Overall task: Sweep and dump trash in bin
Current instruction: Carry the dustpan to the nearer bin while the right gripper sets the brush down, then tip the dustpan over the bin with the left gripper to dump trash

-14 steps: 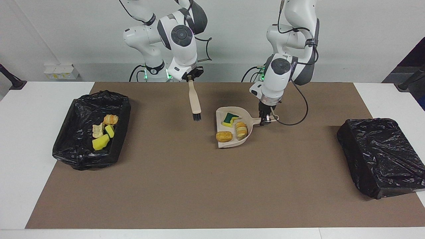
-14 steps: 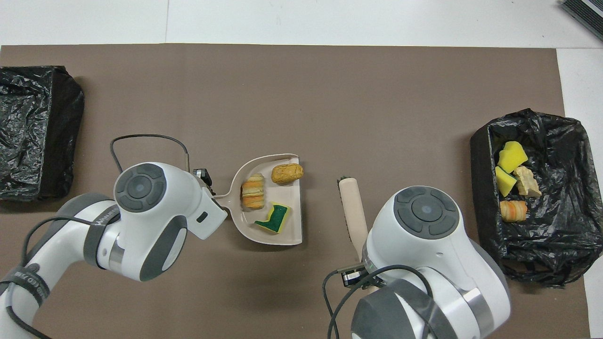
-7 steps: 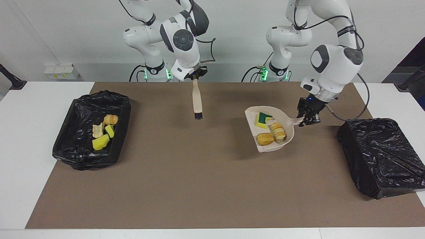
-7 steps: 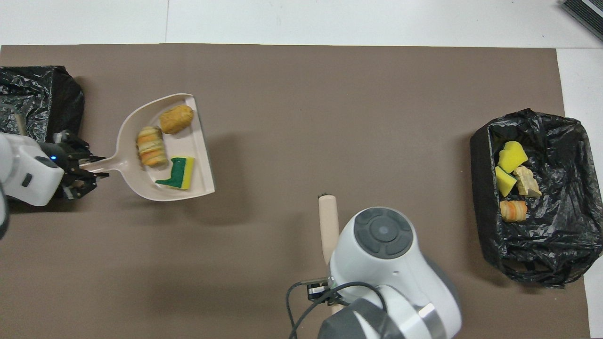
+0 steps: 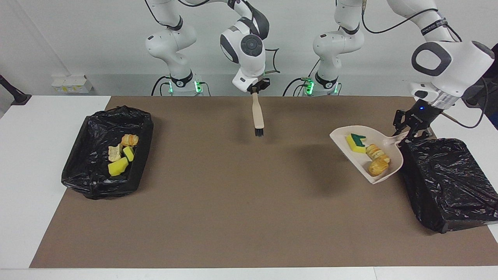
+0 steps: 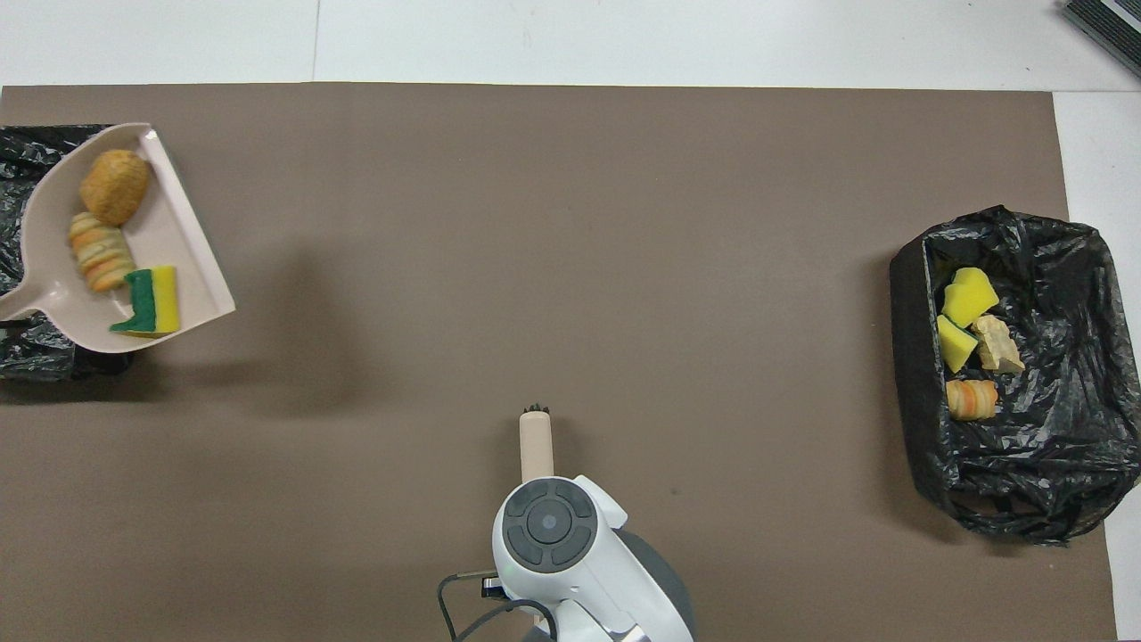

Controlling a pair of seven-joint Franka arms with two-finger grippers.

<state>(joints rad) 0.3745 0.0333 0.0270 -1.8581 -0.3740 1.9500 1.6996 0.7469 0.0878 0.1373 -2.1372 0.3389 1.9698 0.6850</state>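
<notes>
At nine o'clock in the facing view, a black-lined bin holds four scraps. Toward twelve, the right gripper is clenched on a brush that hangs bristles-down over the brown mat. At three o'clock, the left gripper grasps the handle of a raised dustpan that carries three scraps by the edge of a second black bin.

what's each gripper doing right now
Left gripper: shut on the dustpan handle, beside the bin.
Right gripper: shut on the brush, held above the mat.
</notes>
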